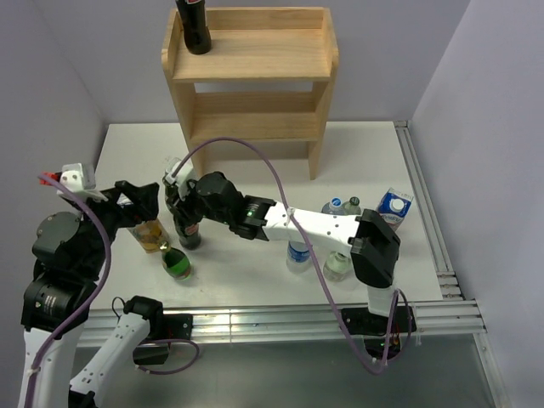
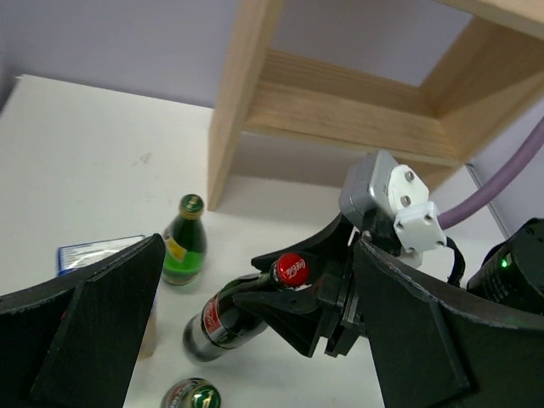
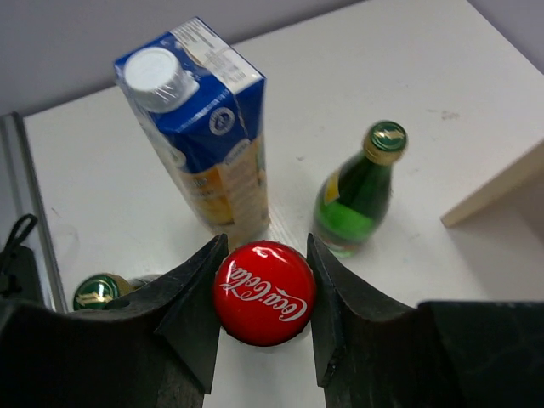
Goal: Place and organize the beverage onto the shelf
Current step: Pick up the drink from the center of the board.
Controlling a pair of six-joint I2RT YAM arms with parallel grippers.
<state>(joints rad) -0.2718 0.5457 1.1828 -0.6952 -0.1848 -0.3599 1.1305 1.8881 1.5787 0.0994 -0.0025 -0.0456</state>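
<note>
The light wood shelf (image 1: 255,64) stands at the back, with one dark bottle (image 1: 195,25) on its rimmed top board. My right gripper (image 3: 264,293) is shut on the neck of a Coca-Cola bottle (image 3: 264,293) just under its red cap. In the top view this gripper (image 1: 181,202) holds the bottle (image 1: 188,231) left of centre. The left wrist view shows the bottle (image 2: 223,316) tilted, its base near the table. My left gripper (image 1: 140,208) is open and empty over a blue juice carton (image 1: 151,235), with its fingers (image 2: 93,314) spread wide.
A green bottle (image 1: 177,262) stands near the cola bottle. Another green bottle (image 2: 184,246) stands near the shelf leg (image 2: 238,110). Several water bottles (image 1: 337,266) and a blue-and-white carton (image 1: 394,206) stand at the right. The table's metal rail (image 1: 433,221) runs along the right edge.
</note>
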